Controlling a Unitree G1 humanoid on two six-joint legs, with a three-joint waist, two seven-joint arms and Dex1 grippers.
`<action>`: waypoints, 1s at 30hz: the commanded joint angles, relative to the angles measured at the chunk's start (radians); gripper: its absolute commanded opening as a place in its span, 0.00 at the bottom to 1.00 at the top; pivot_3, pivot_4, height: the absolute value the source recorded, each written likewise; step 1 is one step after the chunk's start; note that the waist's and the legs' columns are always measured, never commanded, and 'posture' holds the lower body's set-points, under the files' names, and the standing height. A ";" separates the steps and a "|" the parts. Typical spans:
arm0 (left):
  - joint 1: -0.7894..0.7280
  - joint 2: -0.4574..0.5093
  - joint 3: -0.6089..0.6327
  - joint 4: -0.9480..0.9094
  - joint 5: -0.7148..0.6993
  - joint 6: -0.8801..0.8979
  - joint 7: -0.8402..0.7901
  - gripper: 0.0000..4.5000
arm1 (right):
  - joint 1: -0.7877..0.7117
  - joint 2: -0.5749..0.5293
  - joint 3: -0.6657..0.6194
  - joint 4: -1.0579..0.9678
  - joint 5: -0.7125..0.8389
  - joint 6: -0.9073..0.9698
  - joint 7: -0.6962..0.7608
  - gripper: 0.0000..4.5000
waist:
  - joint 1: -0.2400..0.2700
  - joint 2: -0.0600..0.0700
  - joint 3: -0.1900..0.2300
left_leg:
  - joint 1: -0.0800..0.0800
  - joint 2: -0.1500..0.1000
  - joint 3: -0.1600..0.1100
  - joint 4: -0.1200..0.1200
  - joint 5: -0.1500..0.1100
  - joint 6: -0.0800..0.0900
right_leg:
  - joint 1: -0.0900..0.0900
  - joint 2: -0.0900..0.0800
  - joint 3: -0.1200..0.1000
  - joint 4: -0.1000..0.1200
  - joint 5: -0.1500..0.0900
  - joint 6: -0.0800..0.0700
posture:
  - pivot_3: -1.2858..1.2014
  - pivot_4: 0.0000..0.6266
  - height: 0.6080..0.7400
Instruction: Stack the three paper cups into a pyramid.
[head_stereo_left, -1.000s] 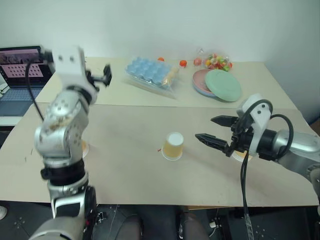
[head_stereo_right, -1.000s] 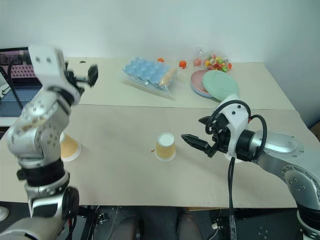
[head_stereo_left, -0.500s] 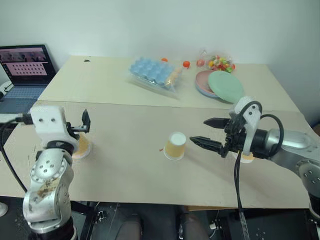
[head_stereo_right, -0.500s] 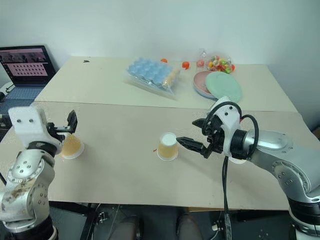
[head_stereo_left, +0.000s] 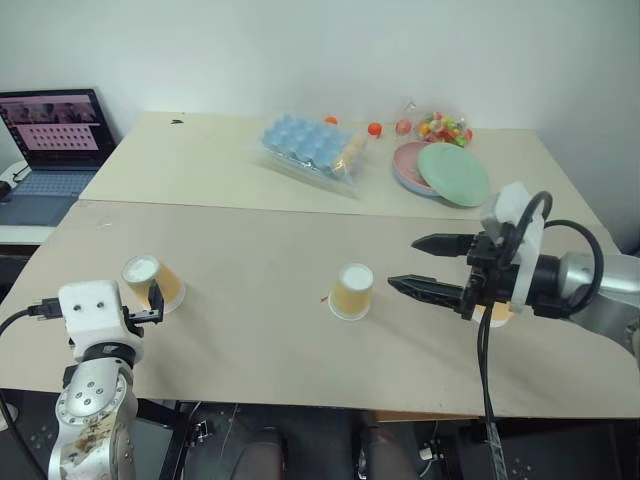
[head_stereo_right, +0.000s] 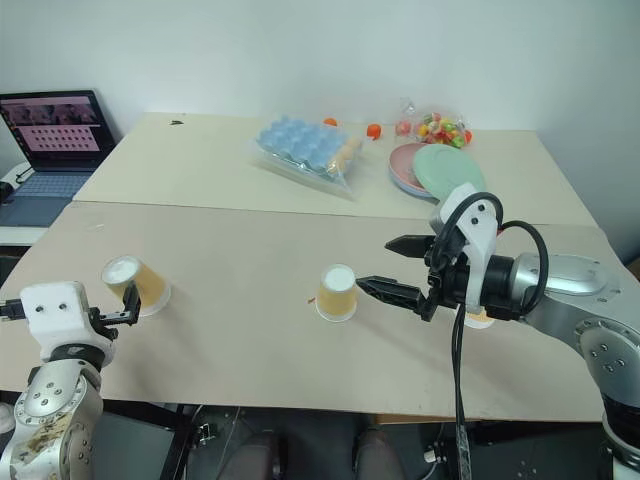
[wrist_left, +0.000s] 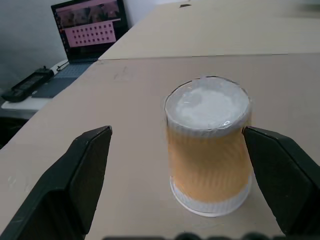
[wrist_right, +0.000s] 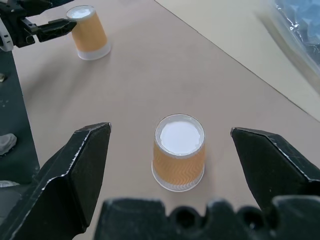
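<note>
Up close, the left tool (wrist_left: 200, 175), fingers apart, flanks an upturned cup (wrist_left: 209, 145); the right tool (head_stereo_left: 415, 265) gapes likewise.

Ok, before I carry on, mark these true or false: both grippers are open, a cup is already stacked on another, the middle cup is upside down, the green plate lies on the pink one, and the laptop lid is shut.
1. Both the left gripper and the right gripper are open. True.
2. One cup is already stacked on another. False: the left cup and the middle cup stand apart on the table, and a third cup is mostly hidden behind the right gripper.
3. The middle cup stands upside down. True: its white base faces up.
4. The green plate lies on the pink plate. True.
5. The laptop is shut. False: its screen is up and lit.
</note>
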 joint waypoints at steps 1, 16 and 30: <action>-0.004 -0.018 0.001 0.016 0.011 -0.063 0.017 0.99 | -0.027 -0.013 -0.023 -0.008 0.002 -0.008 -0.002 1.00 | -0.001 0.000 0.000 | 0.000 0.000 0.000 0.000 0.000 0.000 | 0.000 0.000 0.000 0.000 0.000 0.001 | 0.52 0.24 0.97; -0.099 -0.033 -0.024 0.166 -0.039 -0.135 -0.012 0.99 | -0.027 -0.018 -0.036 -0.019 0.011 -0.002 -0.030 1.00 | -0.003 0.000 0.000 | 0.000 0.000 0.000 0.000 0.000 0.000 | 0.000 0.000 0.000 0.000 0.000 0.000 | 0.52 0.24 0.97; -0.252 -0.002 -0.064 0.342 -0.024 -0.219 0.001 0.87 | -0.013 -0.018 -0.040 -0.033 0.012 0.000 -0.061 1.00 | -0.004 0.000 0.000 | -0.001 0.000 0.000 0.000 0.000 0.000 | -0.001 0.000 0.000 -0.001 0.003 -0.004 | 0.52 0.24 0.97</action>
